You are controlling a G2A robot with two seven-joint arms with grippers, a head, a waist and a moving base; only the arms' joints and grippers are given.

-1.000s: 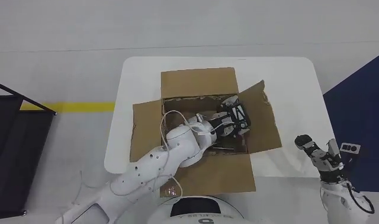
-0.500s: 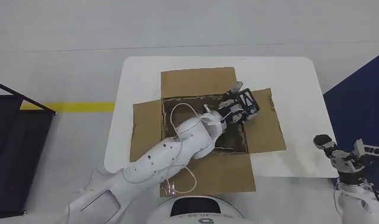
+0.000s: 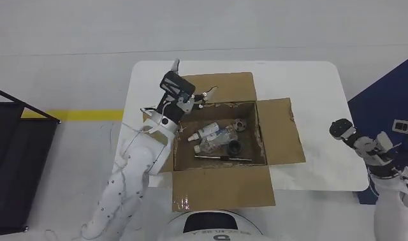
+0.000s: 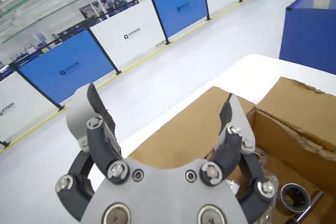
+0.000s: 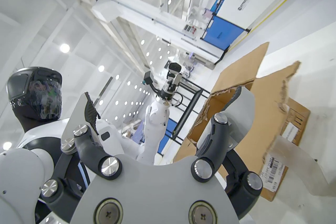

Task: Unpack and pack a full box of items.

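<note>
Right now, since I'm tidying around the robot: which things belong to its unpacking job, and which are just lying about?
Job: box; in it bottles, a black ring, a metal rod; left claw, open, over the box's edge; right claw, open, beside the table.
Lying about: blue cabinet, black rack, yellow floor line.

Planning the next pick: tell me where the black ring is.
Top view: the black ring lies inside the open box, just right of the clear-wrapped bottles.
</note>
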